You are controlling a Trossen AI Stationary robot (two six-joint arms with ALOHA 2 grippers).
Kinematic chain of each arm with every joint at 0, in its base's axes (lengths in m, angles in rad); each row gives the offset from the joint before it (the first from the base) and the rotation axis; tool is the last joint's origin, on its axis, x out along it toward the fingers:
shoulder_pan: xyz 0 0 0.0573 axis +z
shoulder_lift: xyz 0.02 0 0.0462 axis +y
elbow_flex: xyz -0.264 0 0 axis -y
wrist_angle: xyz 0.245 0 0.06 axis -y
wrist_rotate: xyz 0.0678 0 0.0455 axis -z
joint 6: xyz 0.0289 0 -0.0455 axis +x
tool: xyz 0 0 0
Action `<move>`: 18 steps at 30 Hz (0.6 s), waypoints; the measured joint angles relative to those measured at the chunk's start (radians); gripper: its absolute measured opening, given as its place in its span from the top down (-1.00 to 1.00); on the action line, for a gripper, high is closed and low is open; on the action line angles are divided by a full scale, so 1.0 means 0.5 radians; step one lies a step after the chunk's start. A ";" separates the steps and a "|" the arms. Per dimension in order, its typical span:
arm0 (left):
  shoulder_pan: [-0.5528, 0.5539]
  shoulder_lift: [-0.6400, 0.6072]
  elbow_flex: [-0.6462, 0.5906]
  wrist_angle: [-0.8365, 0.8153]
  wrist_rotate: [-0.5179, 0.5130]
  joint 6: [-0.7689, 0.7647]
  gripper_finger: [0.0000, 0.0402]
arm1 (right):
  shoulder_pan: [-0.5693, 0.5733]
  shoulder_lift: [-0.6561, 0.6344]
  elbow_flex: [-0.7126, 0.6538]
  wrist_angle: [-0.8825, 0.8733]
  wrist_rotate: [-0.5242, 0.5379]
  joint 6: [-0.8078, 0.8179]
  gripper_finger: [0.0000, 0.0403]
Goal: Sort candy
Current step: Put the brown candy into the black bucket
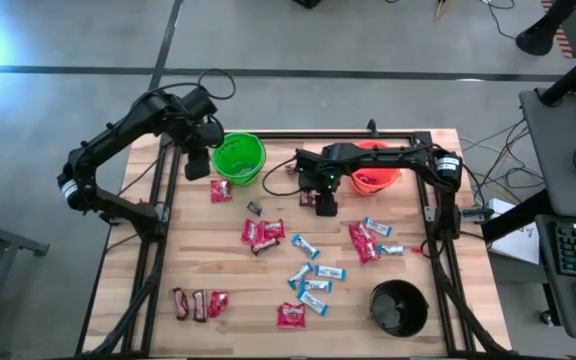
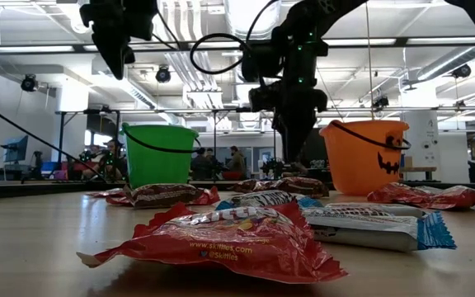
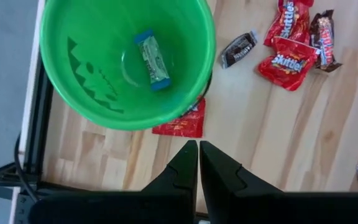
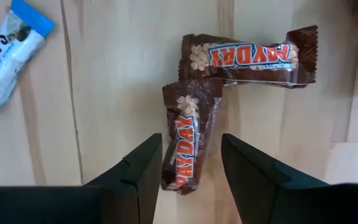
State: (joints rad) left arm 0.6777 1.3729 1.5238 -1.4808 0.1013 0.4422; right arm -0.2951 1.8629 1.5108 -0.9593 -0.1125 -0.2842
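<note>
While we looked down from above, the wooden counter (image 1: 208,250) filled most of our view, framed by black rails, with grey floor around it. Level across it we saw a large open workshop with ceiling lights and desks, and people far back, too small to describe.

Three buckets stood on the counter. The green bucket (image 1: 238,158) sat near the far edge by the left arm; one light-blue-and-white bar (image 3: 152,60) lay on its bottom. The orange bucket (image 1: 376,178), partly covered by the right arm, stood further right, and we could see red candy inside it. The black bucket (image 1: 399,307) stood at the near right corner; we could not make out any contents.

The candy (image 1: 308,277) lay scattered over the counter between the buckets: red packets, blue-and-white bars and dark brown bars. A red packet (image 3: 182,122) lay just beside the green bucket, partly under its rim.

The left gripper (image 3: 198,165) hovered beside the green bucket, its fingers clenched together on nothing. The right gripper (image 4: 189,162) hung over the middle of the counter, fingers spread and released, straddling a brown bar (image 4: 188,134) whose long axis ran straight out from the gripper, between the fingers. A second brown bar (image 4: 248,57) lay crosswise to it, touching its far end.
</note>
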 joint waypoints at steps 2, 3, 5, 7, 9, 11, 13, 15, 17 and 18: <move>0.002 0.001 0.000 0.010 -0.014 0.022 1.00 | 0.000 0.000 0.000 0.000 0.000 0.013 0.23; 0.002 0.001 0.000 0.009 -0.016 0.037 1.00 | 0.000 0.000 0.000 0.000 0.000 0.029 0.23; 0.002 0.001 0.000 0.011 -0.019 0.054 1.00 | 0.000 0.000 0.000 -0.001 0.000 0.075 0.23; 0.002 0.001 0.000 0.012 -0.021 0.055 1.00 | 0.000 0.000 0.000 -0.007 0.000 0.126 0.23; 0.002 0.001 0.000 0.011 -0.021 0.056 1.00 | 0.000 0.000 0.000 -0.011 -0.001 0.154 0.23; 0.002 0.001 0.000 0.012 -0.023 0.057 1.00 | 0.000 0.000 0.000 -0.011 -0.001 0.165 0.23; 0.002 0.001 0.000 0.012 -0.024 0.077 1.00 | 0.000 0.000 0.000 -0.011 -0.001 0.181 0.23; 0.002 0.001 0.000 0.012 -0.028 0.104 1.00 | 0.000 0.000 0.000 -0.012 -0.001 0.212 0.23; 0.002 0.001 0.000 0.012 -0.029 0.123 1.00 | 0.000 0.000 0.001 -0.023 0.000 0.231 0.23; 0.002 0.001 0.000 0.012 -0.029 0.126 1.00 | 0.000 0.000 0.002 -0.035 0.000 0.244 0.23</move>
State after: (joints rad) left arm 0.6788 1.3735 1.5238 -1.4750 0.0868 0.5054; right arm -0.2951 1.8629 1.5119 -0.9765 -0.1127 -0.1622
